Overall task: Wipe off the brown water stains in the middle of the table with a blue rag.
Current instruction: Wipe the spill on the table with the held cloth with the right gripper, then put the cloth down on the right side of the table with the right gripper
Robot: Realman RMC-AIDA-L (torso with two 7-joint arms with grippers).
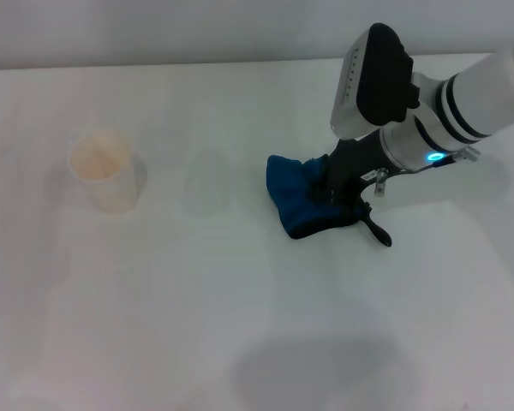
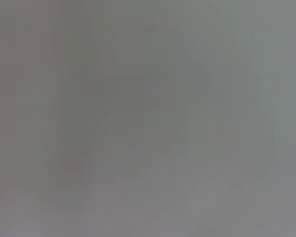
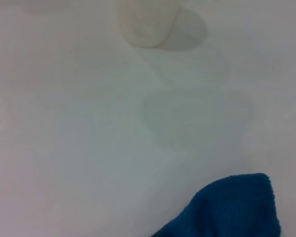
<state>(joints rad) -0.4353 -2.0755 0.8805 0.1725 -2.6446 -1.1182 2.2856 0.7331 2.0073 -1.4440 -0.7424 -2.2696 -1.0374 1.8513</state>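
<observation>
Blue cloth sits bunched on the white worktop (image 1: 240,325), right of centre in the head view: the blue rag (image 1: 295,199) is crumpled into a mound, its black loop tab trailing out on the surface toward the near right. The right gripper (image 1: 338,201) reaches in from the right and is pressed down into the rag's right side, its dark fingers clenched on the cloth as far as the head view shows; the tips themselves are buried in the folds.

Only a faint grey shadow lies just left of the rag, between it and the paper cup (image 1: 104,169). In the right wrist view the shadow shows as a dim lobed patch, with a corner of the rag (image 3: 232,210) near the camera and apart from the patch, and the cup (image 3: 148,22) beyond it.

The left gripper does not appear in any view; the left wrist view is a flat grey blur.
</observation>
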